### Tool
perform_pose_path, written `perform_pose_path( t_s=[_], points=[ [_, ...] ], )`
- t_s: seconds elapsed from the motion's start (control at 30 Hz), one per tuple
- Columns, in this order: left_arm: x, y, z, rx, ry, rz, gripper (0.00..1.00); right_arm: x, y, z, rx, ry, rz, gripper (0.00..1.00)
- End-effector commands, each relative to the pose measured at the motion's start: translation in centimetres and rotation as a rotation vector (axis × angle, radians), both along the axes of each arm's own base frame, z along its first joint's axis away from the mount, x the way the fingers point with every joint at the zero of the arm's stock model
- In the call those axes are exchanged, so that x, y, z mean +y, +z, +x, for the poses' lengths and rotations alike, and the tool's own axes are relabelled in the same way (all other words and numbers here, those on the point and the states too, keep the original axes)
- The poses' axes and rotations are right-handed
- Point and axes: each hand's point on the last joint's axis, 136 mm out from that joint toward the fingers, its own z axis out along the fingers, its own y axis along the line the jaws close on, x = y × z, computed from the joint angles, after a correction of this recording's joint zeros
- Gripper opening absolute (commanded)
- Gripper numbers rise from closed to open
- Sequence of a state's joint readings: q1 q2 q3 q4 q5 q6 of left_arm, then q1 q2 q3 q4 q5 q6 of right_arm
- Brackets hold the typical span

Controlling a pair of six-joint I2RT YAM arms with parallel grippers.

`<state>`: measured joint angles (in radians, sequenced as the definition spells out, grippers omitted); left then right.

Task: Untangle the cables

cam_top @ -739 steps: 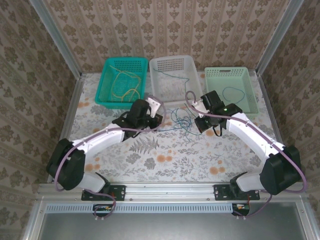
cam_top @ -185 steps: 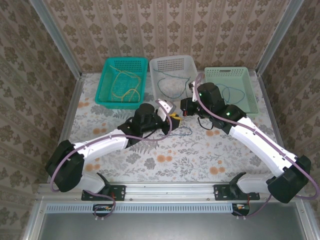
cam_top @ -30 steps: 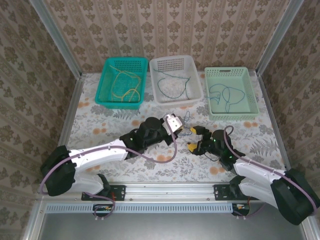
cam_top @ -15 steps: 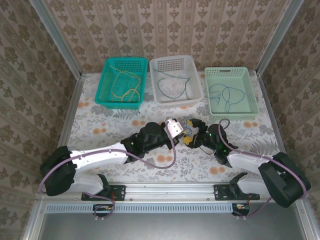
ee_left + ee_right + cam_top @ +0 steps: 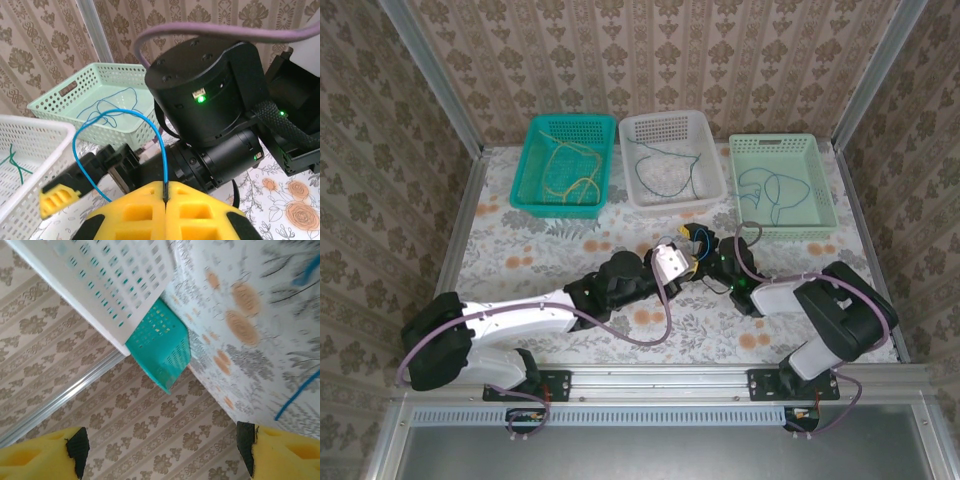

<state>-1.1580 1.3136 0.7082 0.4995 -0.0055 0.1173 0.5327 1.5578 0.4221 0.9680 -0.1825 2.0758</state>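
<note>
Blue cable point(image 5: 162, 155) pinched in left gripper point(image 5: 165, 197); right gripper point(image 5: 160, 455) spread.

The worktop point(image 5: 520, 255) is showing grey ferns and orange blossoms on white. At eleven o'clock a teal basket point(image 5: 532, 203) is carrying a yellow cable point(image 5: 582, 184). At twelve a white basket point(image 5: 675, 205) is carrying a green cable point(image 5: 642, 170), and at one a pale green basket point(image 5: 786, 233) a dark blue cable point(image 5: 772, 180). The yellow-padded left pincer point(image 5: 165, 202) is gripping a bright blue cable point(image 5: 162, 150). Beige damask wallpaper point(image 5: 720, 60) is running behind.

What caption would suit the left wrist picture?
Left gripper pinching a looping blue cable, with the right arm close ahead and a pale green basket behind.
</note>
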Motion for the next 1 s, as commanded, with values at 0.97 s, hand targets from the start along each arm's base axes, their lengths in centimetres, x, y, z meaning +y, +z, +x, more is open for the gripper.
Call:
perform_pose_path(
  t_s=[0.97],
  points=[
    [7.0, -3.9, -0.7, 0.153, 0.133, -0.014, 0.05, -2.0, -3.5, -3.1, 0.021, 0.388, -0.654, 0.74]
  ],
)
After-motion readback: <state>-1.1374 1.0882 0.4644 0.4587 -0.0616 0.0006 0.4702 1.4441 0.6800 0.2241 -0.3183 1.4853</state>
